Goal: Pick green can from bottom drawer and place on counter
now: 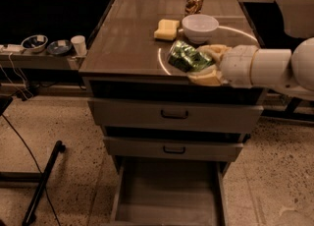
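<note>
While over the counter [131,43], the fingers [205,78] pinch the green can [186,57] between them.

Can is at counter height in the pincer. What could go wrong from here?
1. The pincer holds the can over the front edge of the counter; released here, it could tip off toward the open drawer.
2. The bowl and sponge sit just behind; pushing further in may knock them.
</note>
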`<state>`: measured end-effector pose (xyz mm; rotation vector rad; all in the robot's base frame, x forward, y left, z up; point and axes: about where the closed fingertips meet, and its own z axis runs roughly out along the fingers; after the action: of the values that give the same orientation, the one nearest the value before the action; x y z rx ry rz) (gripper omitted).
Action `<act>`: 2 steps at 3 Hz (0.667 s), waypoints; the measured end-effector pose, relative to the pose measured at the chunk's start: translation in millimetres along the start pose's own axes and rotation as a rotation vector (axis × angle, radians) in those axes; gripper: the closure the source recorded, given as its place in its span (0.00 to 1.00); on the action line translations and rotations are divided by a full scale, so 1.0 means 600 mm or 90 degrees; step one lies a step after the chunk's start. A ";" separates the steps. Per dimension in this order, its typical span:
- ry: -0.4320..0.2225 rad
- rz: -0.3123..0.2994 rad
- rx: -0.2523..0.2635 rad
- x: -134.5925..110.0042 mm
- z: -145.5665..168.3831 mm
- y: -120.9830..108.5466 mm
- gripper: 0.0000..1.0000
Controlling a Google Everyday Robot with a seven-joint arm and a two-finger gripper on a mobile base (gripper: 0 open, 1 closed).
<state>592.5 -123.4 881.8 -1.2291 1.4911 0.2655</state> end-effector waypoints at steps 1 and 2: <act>0.056 0.040 0.035 0.001 0.009 -0.089 1.00; 0.123 0.082 0.043 0.022 0.021 -0.150 1.00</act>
<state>673.1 -160.3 906.5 -1.1316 1.7350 0.1842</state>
